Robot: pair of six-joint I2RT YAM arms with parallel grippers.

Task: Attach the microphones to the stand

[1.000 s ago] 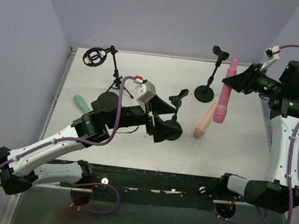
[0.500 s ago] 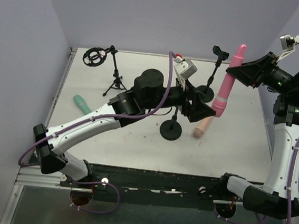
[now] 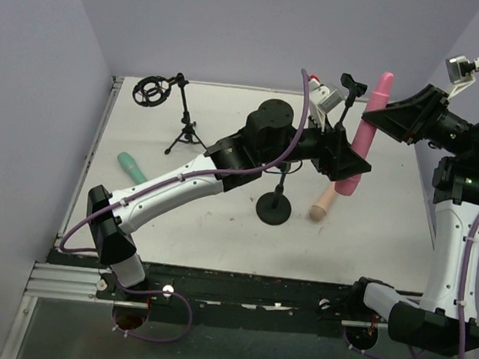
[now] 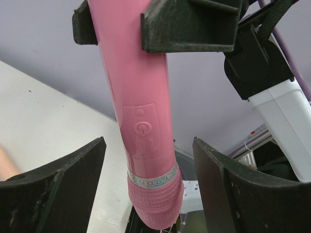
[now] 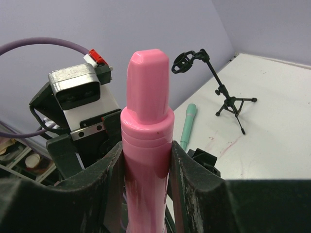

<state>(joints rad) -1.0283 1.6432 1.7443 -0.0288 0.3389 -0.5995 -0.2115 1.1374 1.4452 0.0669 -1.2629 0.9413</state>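
My right gripper (image 3: pixel 374 118) is shut on the pink microphone (image 3: pixel 365 132) and holds it upright in the air at the back right, shown close in the right wrist view (image 5: pixel 146 111). My left gripper (image 3: pixel 355 168) is open, with a finger either side of the microphone's lower, ribbed end (image 4: pixel 150 194) and a gap on both sides. The peach microphone (image 3: pixel 325 203) lies on the table below them. The teal microphone (image 3: pixel 130 166) lies at the left. A round-base stand (image 3: pixel 273 207) stands mid-table, and a second stand's clip (image 3: pixel 353 87) shows at the back.
A tripod stand with a ring mount (image 3: pixel 181 123) stands at the back left and also shows in the right wrist view (image 5: pixel 228 99). Lilac walls close in the white table (image 3: pixel 217 237) on three sides. The left arm stretches across the middle.
My left arm has swung from the round-base stand to the right and up, bringing its open jaws around the pink microphone's lower end. My right arm lifted the microphone more upright.
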